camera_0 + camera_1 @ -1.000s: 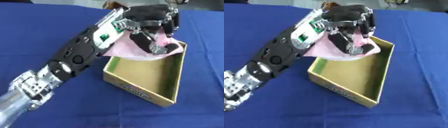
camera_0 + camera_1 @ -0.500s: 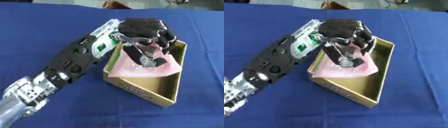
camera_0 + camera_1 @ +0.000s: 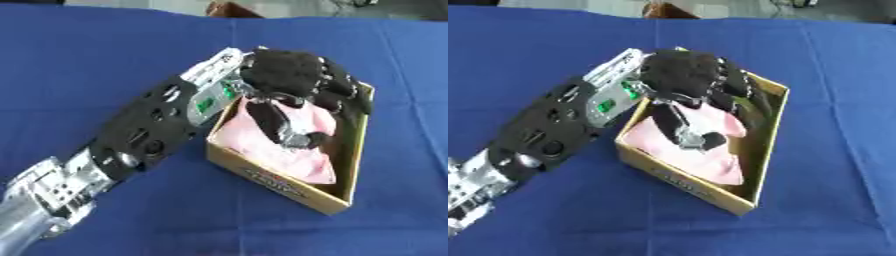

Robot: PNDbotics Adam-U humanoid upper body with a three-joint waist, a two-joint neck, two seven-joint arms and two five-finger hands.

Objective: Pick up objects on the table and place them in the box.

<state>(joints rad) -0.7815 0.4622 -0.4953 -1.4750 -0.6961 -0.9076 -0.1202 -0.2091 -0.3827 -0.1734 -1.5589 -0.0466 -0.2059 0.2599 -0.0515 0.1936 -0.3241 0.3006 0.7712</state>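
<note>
Since a sec ago we've lowered the pink packet from above the rim down into the cardboard box, where it now lies on the bottom. Our left robot hand hangs over the box w/ fingers opened out, thumb pressing on the packet. Box sits on the blue desk.

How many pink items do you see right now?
1: a pink packet lying inside the box, under the left hand, whose thumb rests on it. The hand covers the box's far end, so another could be hidden there.
</note>
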